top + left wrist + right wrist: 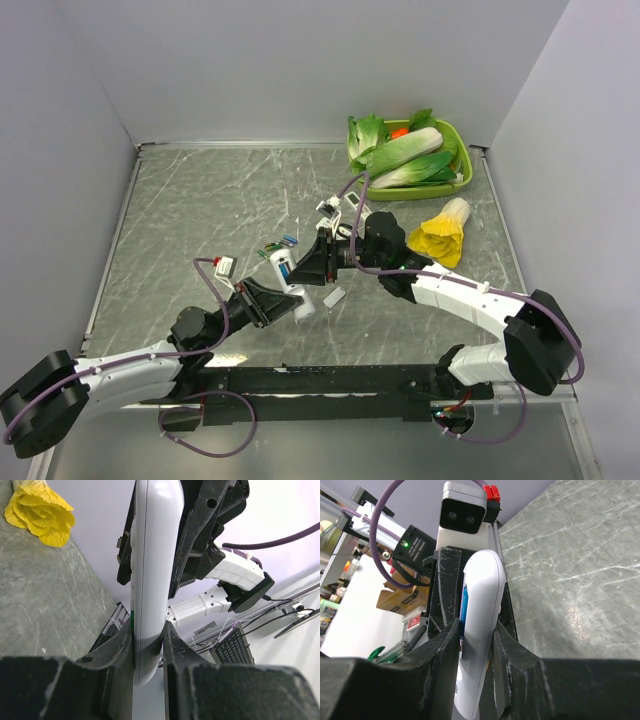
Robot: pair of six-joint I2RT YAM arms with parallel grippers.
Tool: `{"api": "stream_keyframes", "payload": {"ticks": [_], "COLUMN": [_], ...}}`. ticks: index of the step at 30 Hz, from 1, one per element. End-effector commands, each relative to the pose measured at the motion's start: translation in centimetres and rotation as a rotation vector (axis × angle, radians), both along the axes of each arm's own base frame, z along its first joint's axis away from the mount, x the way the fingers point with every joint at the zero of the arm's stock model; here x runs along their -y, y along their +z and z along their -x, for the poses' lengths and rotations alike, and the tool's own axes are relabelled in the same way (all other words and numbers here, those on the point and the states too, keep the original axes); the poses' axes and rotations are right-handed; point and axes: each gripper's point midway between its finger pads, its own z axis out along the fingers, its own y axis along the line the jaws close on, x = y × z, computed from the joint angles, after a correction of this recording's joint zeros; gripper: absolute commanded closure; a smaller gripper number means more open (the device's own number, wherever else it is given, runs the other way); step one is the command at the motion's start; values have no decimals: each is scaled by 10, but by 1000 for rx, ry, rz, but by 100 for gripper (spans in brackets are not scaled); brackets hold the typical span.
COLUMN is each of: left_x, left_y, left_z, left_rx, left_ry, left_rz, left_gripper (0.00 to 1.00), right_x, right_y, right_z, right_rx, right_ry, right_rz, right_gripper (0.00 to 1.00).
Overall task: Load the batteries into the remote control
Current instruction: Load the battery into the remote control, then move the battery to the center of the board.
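Note:
The remote control [291, 283] is a slim white bar held above the table between both grippers. My left gripper [277, 300] is shut on its near end, and my right gripper [312, 265] is shut on its far end. In the left wrist view the remote [150, 580] stands edge-on between my fingers [117, 650]. In the right wrist view the remote [482, 620] is pinched the same way, and a blue battery [464, 605] shows in its open side. A blue patch [285, 270] shows on the remote from above. Another blue cell [290, 240] lies on the table.
Green-wrapped cells [270, 247] lie beside the loose blue one. A small white cover plate [334, 297] lies right of the remote. A green tray [461, 160] of leafy vegetables stands at the back right, with a yellow leafy vegetable [440, 235] in front of it.

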Motion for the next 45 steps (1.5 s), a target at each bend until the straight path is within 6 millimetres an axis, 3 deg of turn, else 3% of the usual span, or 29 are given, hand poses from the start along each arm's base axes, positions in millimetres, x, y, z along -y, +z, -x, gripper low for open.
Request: {"api": "stream_keyframes", "payload": {"ticks": [1, 5, 9, 10, 12, 13, 14, 19, 20, 21, 26, 27, 28, 30, 31, 32, 33, 34, 35, 36, 38, 39, 41, 42, 43, 45], "left_x": [-3, -4, -6, -6, -8, -8, -7, -18, -19, -25, -47, -52, -57, -67, -70, -74, -76, -81, -83, -84, -87, -88, -89, -89, -90, -88], "left_y": [22, 22, 14, 11, -4, -7, -20, -42, -43, -59, -85, -88, -99, -110, -120, -121, -122, -135, -138, -140, -146, -147, -153, -154, -156, -158], "left_z": [7, 6, 4, 2, -6, -9, -12, -26, -30, -37, -58, -60, -62, -66, -65, -68, -70, -70, -71, -72, -73, -74, -76, -76, -77, -77], "left_rx": [56, 54, 36, 30, -6, -4, -33, -80, -87, -128, -182, -189, -217, -248, -266, -271, -281, -305, -310, -312, -322, -326, -339, -340, -343, -346], "left_ry": [-19, -12, 9, 20, 60, 76, 88, 186, 207, 255, 405, 424, 443, 478, 475, 492, 499, 511, 514, 516, 523, 527, 529, 525, 526, 518], "left_rz": [65, 61, 41, 31, -16, -32, -79, -156, -170, -232, -380, -386, -412, -425, -436, -431, -425, -445, -448, -453, -461, -464, -474, -480, -481, -490], "left_gripper": [99, 99, 99, 99, 99, 99, 99, 99, 99, 99, 99, 99, 99, 99, 99, 99, 99, 99, 99, 99, 99, 99, 99, 99, 99, 99], "right_x": [-10, -13, -10, -8, -3, 2, 6, 38, 45, 51, 85, 92, 91, 96, 92, 90, 85, 81, 74, 70, 58, 52, 43, 39, 33, 27], "right_y": [14, 14, 24, 19, 33, 28, 35, 49, 43, 41, 4, 4, -10, -18, -35, -35, -55, -63, -57, -83, -84, -105, -108, -126, -124, -144], "right_z": [-4, -3, -5, -8, -13, -15, -19, -44, -53, -59, -98, -111, -119, -134, -141, -149, -156, -160, -169, -173, -185, -190, -203, -208, -214, -222], "right_rx": [81, 90, 120, 135, 188, 203, 230, 304, 302, 322, 310, 348, 342, 375, 366, 392, 370, 358, 398, 358, 375, 348, 371, 360, 375, 374], "right_ry": [8, 7, -12, -32, -65, -77, -113, -276, -326, -357, -523, -566, -565, -577, -560, -550, -525, -512, -484, -438, -397, -363, -346, -322, -318, -285], "right_rz": [-37, -26, -30, 5, 11, 49, 48, 82, 116, 141, 383, 433, 490, 577, 626, 641, 685, 703, 707, 770, 780, 812, 820, 847, 837, 861], "right_gripper": [77, 75, 51, 47, 36, 33, 29, 12, 4, 0, 0, 0, 0, 0, 2, 3, 5, 9, 12, 14, 18, 19, 22, 25, 27, 34]}}
